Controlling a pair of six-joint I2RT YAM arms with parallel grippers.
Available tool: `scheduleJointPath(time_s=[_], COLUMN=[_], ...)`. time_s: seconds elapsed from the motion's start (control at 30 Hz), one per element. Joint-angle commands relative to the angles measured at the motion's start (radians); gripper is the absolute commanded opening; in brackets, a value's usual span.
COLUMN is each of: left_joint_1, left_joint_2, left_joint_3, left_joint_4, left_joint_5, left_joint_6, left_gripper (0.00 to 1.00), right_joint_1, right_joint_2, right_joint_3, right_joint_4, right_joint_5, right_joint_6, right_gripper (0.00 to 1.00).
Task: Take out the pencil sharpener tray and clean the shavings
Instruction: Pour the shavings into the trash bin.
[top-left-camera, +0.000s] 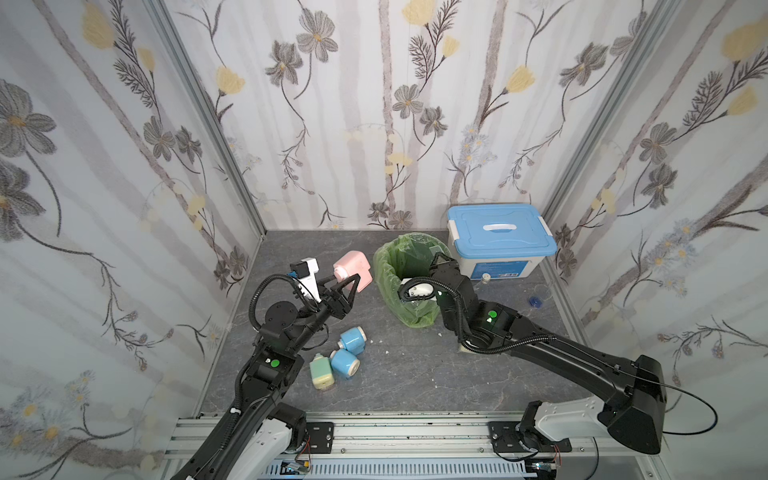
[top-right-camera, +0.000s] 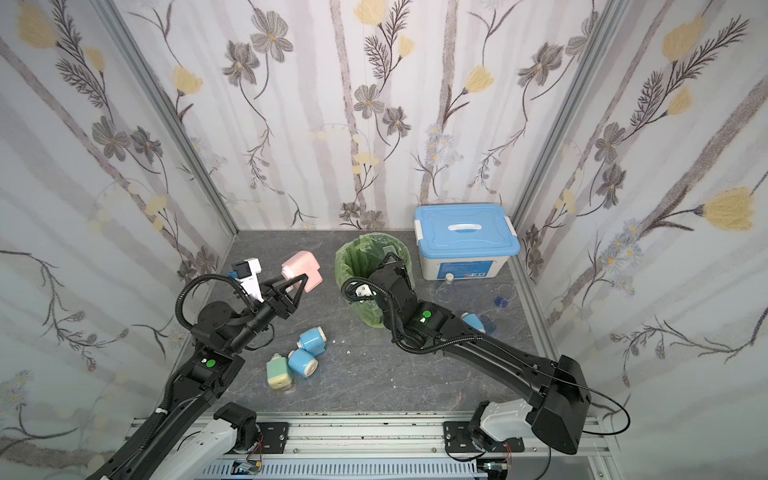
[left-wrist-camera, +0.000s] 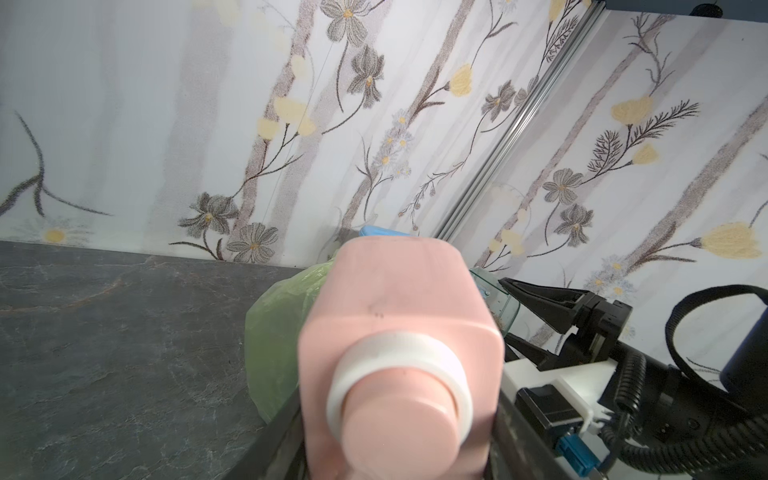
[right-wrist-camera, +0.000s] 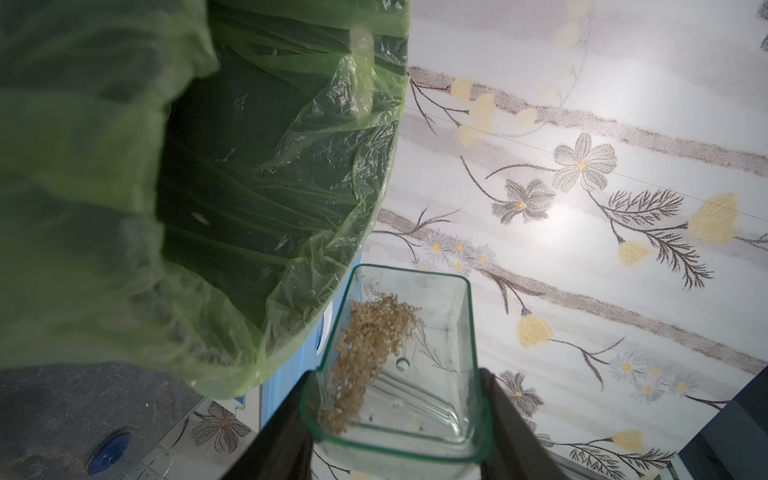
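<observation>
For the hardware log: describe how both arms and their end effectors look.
Both arms are black with white base links. The left arm and right arm each carry a green round sticker and black corrugated cable. The left end effector and right end effector have black triangular open-frame fingers.

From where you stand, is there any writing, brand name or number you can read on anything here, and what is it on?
No text here can be read.
The blue label on the front of the white storage box: it carries pale print, too small and blurred to read.
The pink sharpener: no lettering shows.
The clear tray: no lettering shows.
</observation>
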Motion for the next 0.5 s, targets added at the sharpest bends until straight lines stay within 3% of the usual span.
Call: scheduleJointPath(time_s=[0.0,0.1,0.2,0.3,0.4,0.47], left_joint_1=[0.003,0.008,0.009,0.011,0.011,0.016], left_joint_2=[-0.006,-0.010,-0.008,-0.009,-0.002,0.005], left_joint_3=[-0.002,0.002,-0.001,0.002,-0.003,0.004], left_joint_4=[0.074,0.064,0.074,0.069,0.084,0.084], left_joint_5=[0.008,0.016,0.017,0.024,0.024,0.035], left_joint_6=[-0.009,-0.009,-0.012,-0.011,-0.016,-0.018], left_gripper=[0.49,0.49,0.49,0.49,0.49,0.49], right_joint_1=[0.018,-0.013,0.031,-0.007,0.037,0.001], right_joint_2=[0.011,0.023,0.011,0.012,-0.003,0.003], right_joint_3=[-0.007,0.039,-0.023,0.034,-0.034,0.004], right_joint_4=[0.048,0.021,0.073,0.015,0.078,0.058], right_joint_5=[-0.002,0.008,-0.007,-0.009,-0.027,-0.006], right_joint_6=[-0.037,0.012,-0.054,0.015,-0.057,-0.013], right_gripper=[0.52,0.52,0.52,0.53,0.53,0.53])
